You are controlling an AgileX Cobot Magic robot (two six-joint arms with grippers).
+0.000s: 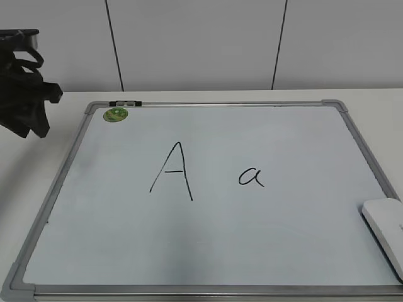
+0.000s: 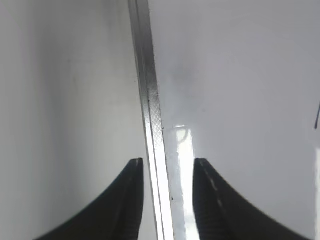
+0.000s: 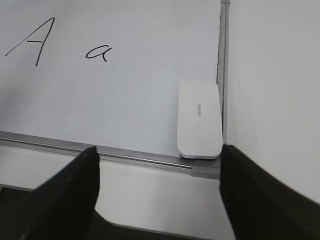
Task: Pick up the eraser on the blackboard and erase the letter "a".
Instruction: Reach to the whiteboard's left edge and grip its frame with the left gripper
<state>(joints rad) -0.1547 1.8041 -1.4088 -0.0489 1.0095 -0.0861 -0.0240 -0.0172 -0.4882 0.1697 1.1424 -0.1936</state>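
The blackboard [image 1: 208,245] is a white board in a grey frame, lying flat on the table. The small cursive "a" [image 1: 251,177] sits right of a tall capital "A" [image 1: 172,171]; the "a" also shows in the right wrist view [image 3: 98,52]. The white eraser [image 1: 385,229] lies on the board at its near right corner, beside the frame, and shows in the right wrist view [image 3: 199,120]. My right gripper [image 3: 159,150] is open and empty, short of the board's near edge, out of the exterior view. My left gripper [image 2: 167,161] is open above the board's left frame [image 2: 150,110].
A green round sticker [image 1: 116,114] and a small dark clip [image 1: 124,102] sit at the board's far left corner. The left arm [image 1: 24,94] hangs at the far left above the table. A white panelled wall stands behind the table.
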